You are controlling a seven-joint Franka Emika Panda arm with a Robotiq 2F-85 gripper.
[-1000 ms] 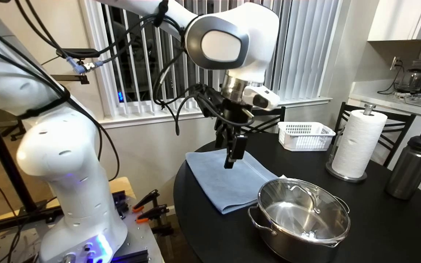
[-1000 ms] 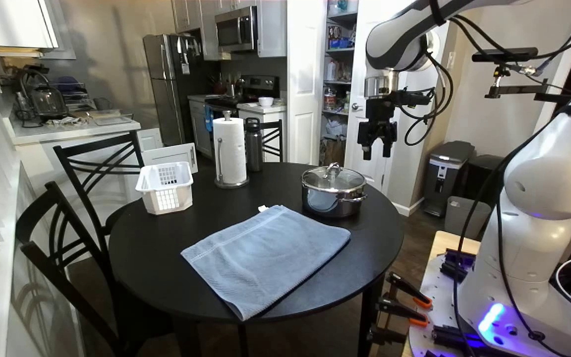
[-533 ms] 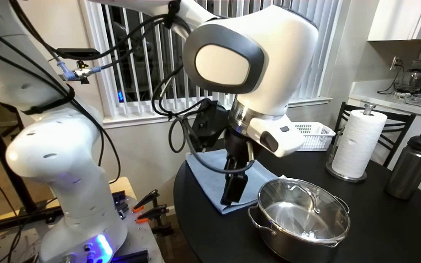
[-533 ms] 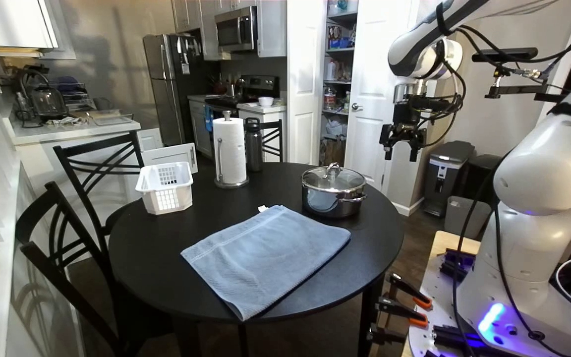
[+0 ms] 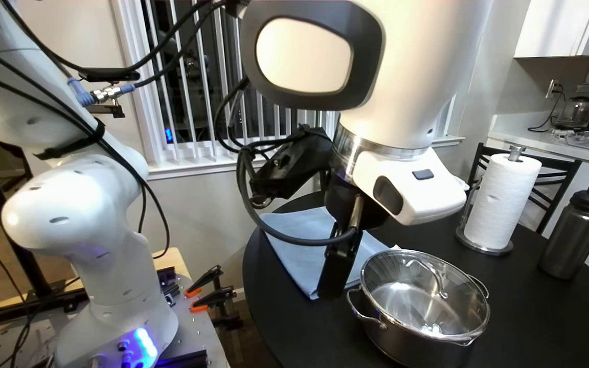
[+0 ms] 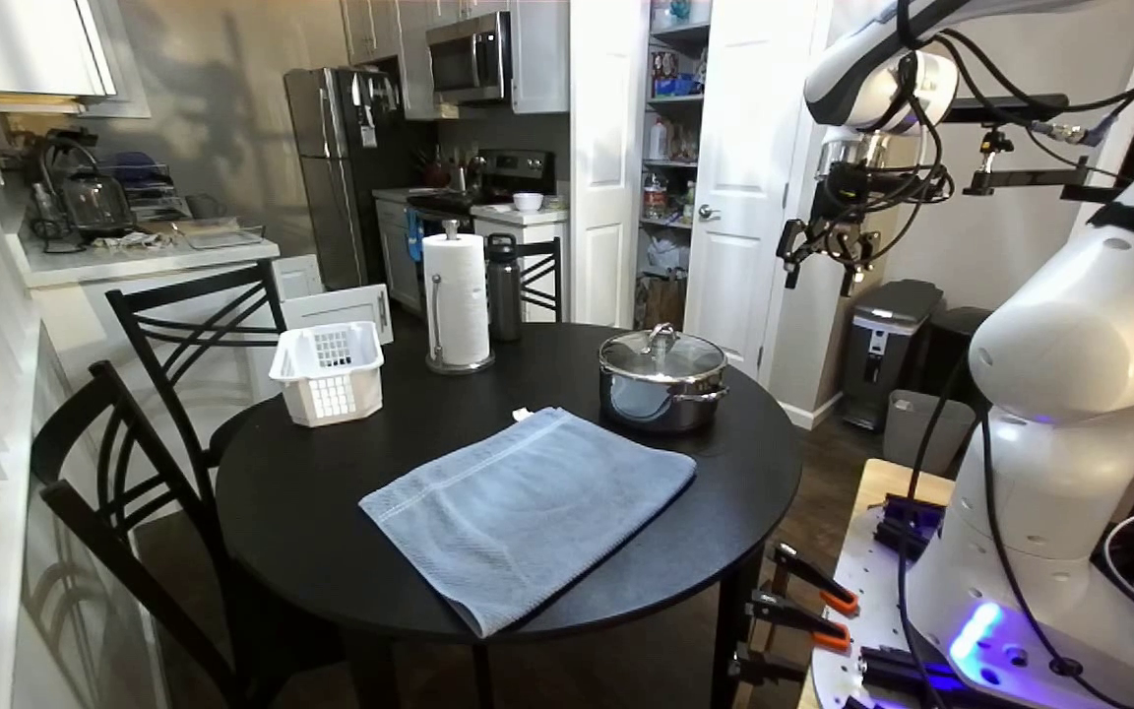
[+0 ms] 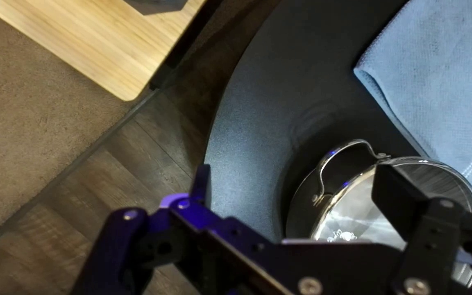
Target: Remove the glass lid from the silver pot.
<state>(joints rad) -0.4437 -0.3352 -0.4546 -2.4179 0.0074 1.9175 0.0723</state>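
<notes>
The silver pot stands on the round black table, with its side handle in the wrist view. The glass lid lies flat on the pot in both exterior views, with an arched handle on top. The lid is partly hidden by my gripper in the wrist view. My gripper is open and empty, above pot height and off to the robot-base side of the pot. In the wrist view its fingers are wide apart; one overlaps the lid, the other the table's edge. Nothing touches the lid.
A folded blue towel lies beside the pot. A white basket, a paper towel roll and a dark metal bottle are farther off. Black chairs stand round the table. Clamps sit by the robot base.
My gripper has moved away from the window, back toward the robot's base side, and has tilted. The pot, lid and towel have not moved. The gripper stays open.
</notes>
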